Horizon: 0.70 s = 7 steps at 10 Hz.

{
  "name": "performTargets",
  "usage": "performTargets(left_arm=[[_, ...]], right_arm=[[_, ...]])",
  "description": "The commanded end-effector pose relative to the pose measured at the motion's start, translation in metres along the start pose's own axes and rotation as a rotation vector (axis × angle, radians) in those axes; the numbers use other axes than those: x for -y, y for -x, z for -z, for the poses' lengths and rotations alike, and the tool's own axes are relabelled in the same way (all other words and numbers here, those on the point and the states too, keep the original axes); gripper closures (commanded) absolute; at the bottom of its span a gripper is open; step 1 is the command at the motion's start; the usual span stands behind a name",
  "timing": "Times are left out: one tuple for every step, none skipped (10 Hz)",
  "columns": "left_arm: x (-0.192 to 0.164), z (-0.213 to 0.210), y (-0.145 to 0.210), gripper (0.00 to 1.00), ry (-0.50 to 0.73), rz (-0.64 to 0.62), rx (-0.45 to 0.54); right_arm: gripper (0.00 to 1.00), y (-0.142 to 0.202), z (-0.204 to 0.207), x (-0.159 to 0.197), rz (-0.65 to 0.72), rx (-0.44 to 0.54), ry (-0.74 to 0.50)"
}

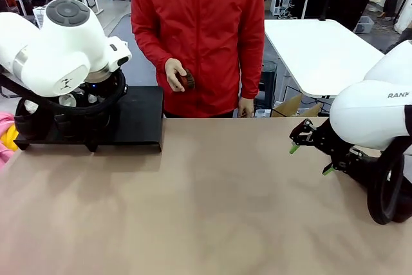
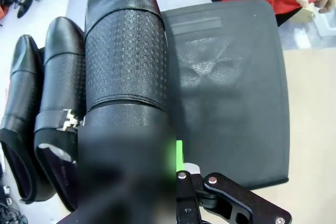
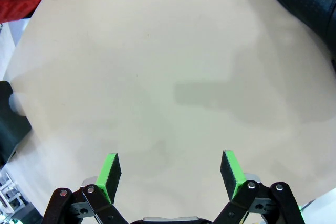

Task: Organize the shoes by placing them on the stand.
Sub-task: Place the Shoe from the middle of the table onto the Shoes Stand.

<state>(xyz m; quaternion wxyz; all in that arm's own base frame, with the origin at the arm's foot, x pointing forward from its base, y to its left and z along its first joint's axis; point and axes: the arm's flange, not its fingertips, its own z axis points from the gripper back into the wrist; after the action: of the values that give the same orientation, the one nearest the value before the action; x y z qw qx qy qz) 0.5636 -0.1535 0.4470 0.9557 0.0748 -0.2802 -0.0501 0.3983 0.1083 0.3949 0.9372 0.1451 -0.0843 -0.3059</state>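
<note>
Noted left gripper (image 2: 176,156) clamped on shoe (image 2: 126,51) at stand (image 2: 231,87), beside two other shoes (image 2: 63,77) (image 2: 23,87). Found right gripper (image 3: 170,169) spread wide, empty, above table (image 3: 157,66).

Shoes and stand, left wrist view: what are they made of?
The shoes: likely black leather, real or synthetic unclear; glossy smooth toes, embossed grid texture on the uppers. The stand: matte black sheet, metal or plastic, unclear; dull sheen, shallow dents, rounded corners.
</note>
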Motion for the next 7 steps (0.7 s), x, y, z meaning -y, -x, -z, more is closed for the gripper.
performTargets(left_arm=[[0.012, 0.004, -0.007, 1.0, -0.01, -0.031, 0.02], [0.015, 0.005, -0.006, 1.0, -0.014, -0.027, 0.024], [0.014, 0.008, -0.007, 1.0, -0.015, -0.029, 0.018], [0.015, 0.01, -0.006, 1.0, -0.012, -0.033, 0.017], [0.016, 0.011, -0.005, 1.0, -0.021, -0.036, 0.018], [0.016, 0.012, -0.004, 1.0, -0.027, -0.046, 0.009], [0.015, 0.015, -0.002, 1.0, -0.031, -0.052, 0.001]], right_arm=[[0.0, 0.001, 0.0, -0.001, -0.003, 0.001, 0.0], [0.0, 0.001, 0.0, -0.001, -0.003, 0.001, 0.0], [0.0, 0.001, 0.0, -0.001, -0.003, 0.001, 0.0], [0.0, 0.001, 0.0, -0.001, -0.003, 0.001, 0.0], [0.0, 0.001, 0.0, -0.001, -0.003, 0.001, 0.0], [0.0, 0.001, 0.0, -0.001, -0.003, 0.001, 0.0], [0.0, 0.001, 0.0, -0.001, -0.003, 0.001, 0.0]])
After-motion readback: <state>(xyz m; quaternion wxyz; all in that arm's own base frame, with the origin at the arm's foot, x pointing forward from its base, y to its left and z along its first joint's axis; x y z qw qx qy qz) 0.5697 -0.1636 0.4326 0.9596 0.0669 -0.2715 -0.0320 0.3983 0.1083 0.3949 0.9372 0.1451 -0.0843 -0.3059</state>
